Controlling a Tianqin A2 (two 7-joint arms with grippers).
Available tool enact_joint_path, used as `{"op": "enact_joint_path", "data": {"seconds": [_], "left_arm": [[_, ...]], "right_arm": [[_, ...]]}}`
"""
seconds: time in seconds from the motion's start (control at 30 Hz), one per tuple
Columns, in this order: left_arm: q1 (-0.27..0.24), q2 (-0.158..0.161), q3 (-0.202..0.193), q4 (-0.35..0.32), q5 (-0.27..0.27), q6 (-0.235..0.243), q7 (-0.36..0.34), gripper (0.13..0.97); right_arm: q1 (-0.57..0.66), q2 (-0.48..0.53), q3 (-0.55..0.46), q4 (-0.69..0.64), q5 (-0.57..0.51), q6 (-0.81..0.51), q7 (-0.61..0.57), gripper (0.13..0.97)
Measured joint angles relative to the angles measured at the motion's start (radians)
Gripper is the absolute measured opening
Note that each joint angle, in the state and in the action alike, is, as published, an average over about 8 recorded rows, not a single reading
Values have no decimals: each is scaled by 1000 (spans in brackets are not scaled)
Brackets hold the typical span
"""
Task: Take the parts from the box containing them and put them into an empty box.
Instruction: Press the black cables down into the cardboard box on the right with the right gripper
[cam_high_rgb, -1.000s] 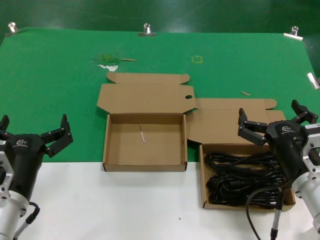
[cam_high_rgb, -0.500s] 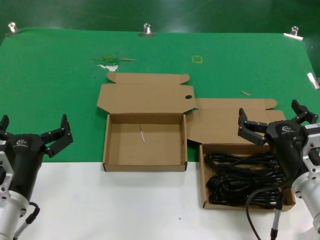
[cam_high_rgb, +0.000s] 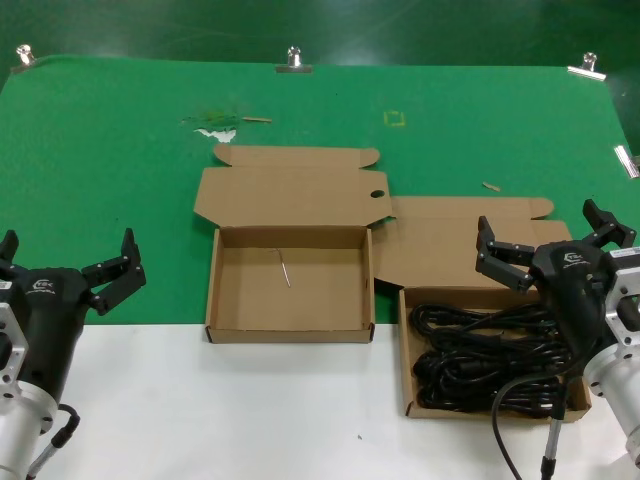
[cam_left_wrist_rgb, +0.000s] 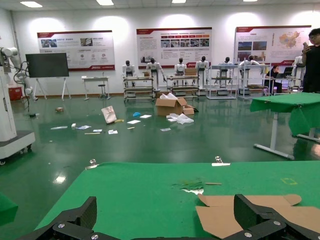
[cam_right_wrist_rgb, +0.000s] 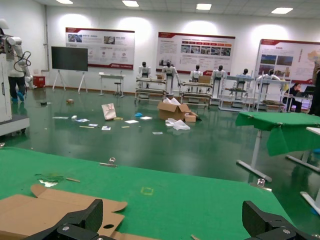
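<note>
Several black power cords (cam_high_rgb: 480, 358), the parts, lie coiled in the brown cardboard box containing them (cam_high_rgb: 405, 350) at the right, near the table's front. To its left stands the empty box (cam_high_rgb: 288, 329), a thin pale sliver (cam_high_rgb: 285, 268) on its floor and its lid flap (cam_high_rgb: 290, 190) lying flat behind. My right gripper (cam_high_rgb: 553, 241) hovers open over the back edge of the cord box, nothing between its fingers. Beside the table's left edge my left gripper (cam_high_rgb: 68, 256) waits open and empty, well left of the empty box.
The cord box's lid flap (cam_high_rgb: 450, 240) lies flat on the green mat (cam_high_rgb: 120, 190) behind it. Small scraps (cam_high_rgb: 215, 124) lie on the mat at the back left, and metal clips (cam_high_rgb: 293, 60) hold its far edge. White table surface (cam_high_rgb: 250, 410) runs along the front.
</note>
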Motion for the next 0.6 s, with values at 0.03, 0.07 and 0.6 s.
{"op": "enact_joint_path", "data": {"seconds": [0.03,0.07,0.6], "left_arm": [[0,0,0,0,0,0,0,966],[0,0,0,0,0,0,0,966],[0,0,0,0,0,0,0,964]], "right_arm": [[0,0,0,0,0,0,0,966],[0,0,0,0,0,0,0,966],[0,0,0,0,0,0,0,966]]}}
